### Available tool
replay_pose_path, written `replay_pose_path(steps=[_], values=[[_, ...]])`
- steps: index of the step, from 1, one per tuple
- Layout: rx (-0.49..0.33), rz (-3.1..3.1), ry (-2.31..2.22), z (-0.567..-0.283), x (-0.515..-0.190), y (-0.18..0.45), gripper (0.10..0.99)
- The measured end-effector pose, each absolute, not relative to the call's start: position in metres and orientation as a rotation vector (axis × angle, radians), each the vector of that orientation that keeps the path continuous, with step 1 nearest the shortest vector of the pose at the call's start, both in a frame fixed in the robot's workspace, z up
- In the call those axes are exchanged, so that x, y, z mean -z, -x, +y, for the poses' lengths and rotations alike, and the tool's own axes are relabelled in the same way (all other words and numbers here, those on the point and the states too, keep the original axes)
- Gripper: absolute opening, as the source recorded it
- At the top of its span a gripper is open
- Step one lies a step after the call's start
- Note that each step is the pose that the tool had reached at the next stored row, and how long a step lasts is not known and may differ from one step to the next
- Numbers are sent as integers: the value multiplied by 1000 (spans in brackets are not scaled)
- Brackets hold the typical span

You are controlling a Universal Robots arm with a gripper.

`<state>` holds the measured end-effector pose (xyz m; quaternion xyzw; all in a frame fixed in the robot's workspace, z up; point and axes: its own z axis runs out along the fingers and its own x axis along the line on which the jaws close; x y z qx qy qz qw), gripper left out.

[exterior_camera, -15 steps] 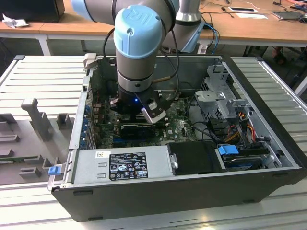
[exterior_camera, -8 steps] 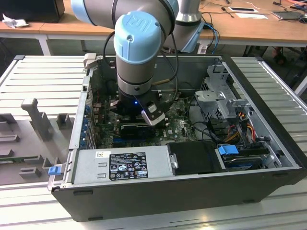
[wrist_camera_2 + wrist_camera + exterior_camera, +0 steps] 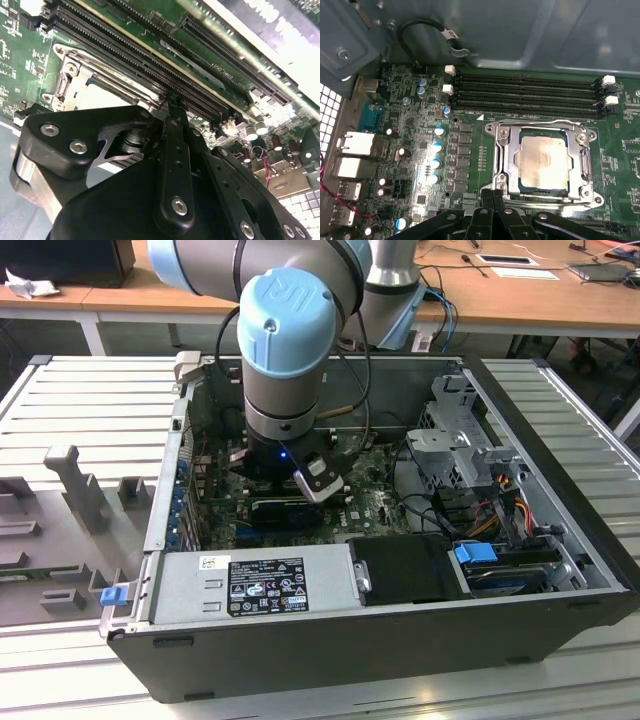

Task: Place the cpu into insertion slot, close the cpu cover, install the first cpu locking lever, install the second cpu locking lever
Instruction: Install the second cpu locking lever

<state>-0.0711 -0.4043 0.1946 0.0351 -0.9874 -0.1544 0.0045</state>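
Note:
The cpu (image 3: 542,162), a pale silvery-beige square, lies flat in the insertion slot (image 3: 518,172) on the green motherboard. The cpu cover (image 3: 506,150), a silvery frame, is down around it, and the chip shows through its window. A thin locking lever (image 3: 585,162) runs along one side of the cover. My gripper (image 3: 493,192) is shut with nothing between its fingers, its tips right at the slot's near edge. In the second wrist view the gripper (image 3: 172,102) points at the slot (image 3: 75,80) beside the memory slots. In the exterior view the arm's wrist (image 3: 290,360) reaches down into the open computer case.
Long black memory slots (image 3: 525,92) run beside the socket. Capacitors (image 3: 437,147) and rear ports (image 3: 355,145) stand nearby. The case holds a grey power supply (image 3: 255,580), a drive cage (image 3: 460,440) and cables (image 3: 500,495). Its walls (image 3: 160,500) ring the board.

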Motion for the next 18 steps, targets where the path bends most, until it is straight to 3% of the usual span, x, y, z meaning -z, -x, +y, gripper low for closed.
replay_pose_path(steps=[18], values=[[494, -3091, -110, -404, -224, 74, 106]])
